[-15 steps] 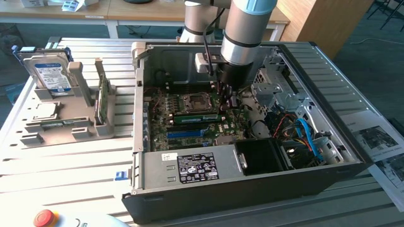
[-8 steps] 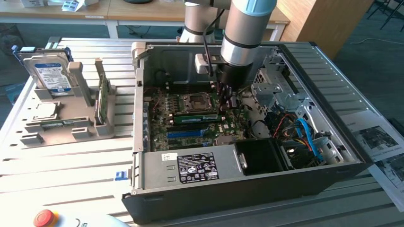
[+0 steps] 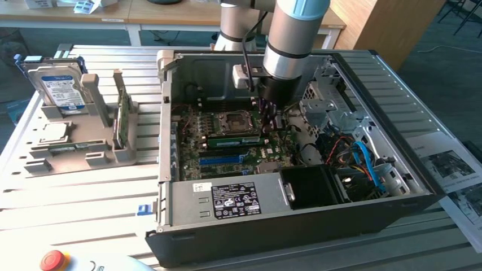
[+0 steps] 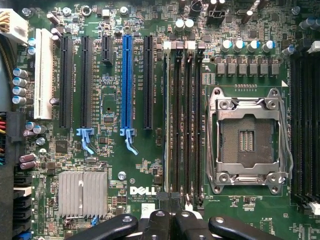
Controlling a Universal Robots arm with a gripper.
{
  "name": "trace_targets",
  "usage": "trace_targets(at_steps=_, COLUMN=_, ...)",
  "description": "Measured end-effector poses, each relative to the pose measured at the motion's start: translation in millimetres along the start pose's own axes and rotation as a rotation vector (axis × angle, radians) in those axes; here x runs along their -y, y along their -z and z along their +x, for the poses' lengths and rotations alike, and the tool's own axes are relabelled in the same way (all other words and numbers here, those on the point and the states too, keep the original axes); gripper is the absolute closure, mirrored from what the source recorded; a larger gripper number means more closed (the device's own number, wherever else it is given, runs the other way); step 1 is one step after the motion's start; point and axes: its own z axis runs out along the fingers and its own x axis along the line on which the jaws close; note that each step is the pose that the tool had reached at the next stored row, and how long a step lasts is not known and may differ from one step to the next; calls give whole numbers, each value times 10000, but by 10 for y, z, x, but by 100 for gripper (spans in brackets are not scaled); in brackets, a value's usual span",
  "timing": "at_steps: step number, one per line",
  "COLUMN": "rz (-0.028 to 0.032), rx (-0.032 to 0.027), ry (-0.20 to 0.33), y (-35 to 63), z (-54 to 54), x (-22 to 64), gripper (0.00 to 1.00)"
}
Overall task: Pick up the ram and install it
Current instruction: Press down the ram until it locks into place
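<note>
Here, in the exterior view, the arm point(image 3: 290, 39) reaches steeply down into the open case point(image 3: 421, 169), and its gripper point(image 3: 268, 116) hangs just above the motherboard point(image 3: 226, 161). The ram point(image 3: 232, 141) lies level on the board, a green stick just beside the gripper tip toward the exterior view's left, next to the CPU socket point(image 3: 229, 121). The fingers are clenched together; whether they pinch the ram's end cannot be told. In the case, nearer the camera than the gripper, sit the power supply point(image 3: 226, 200) and a black fan shroud point(image 3: 312, 186). On the gripper's other side, toward the exterior view's right, a drive cage point(image 3: 331, 110) and a bundle of cables point(image 3: 362, 158) crowd the wall. Well apart from the gripper, outside the case, a grey rack point(image 3: 71, 152) holds 1 hard drive point(image 3: 60, 87) upright, a flat chip point(image 3: 53, 134) and a second thin green board point(image 3: 119, 121) standing on edge. A red button point(image 3: 54, 259) sits at the table's near edge.

In the wrist view, the gripper point(image 4: 169, 220) looks straight down on the board, its black fingers point(image 4: 155, 222) drawn tight together. Directly ahead of them run the dark memory slots point(image 4: 186, 125). The open CPU socket point(image 4: 246, 140) lies to 1 side of these, and the blue slot point(image 4: 127, 80), black slots and a finned heatsink point(image 4: 82, 194) lie to the other.
</note>
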Motion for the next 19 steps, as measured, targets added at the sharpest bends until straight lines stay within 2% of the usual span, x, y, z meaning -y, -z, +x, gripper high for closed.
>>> trace_targets(at_steps=19, rz=0, rx=-1, ry=1, y=-37, z=-1, x=1, gripper=90)
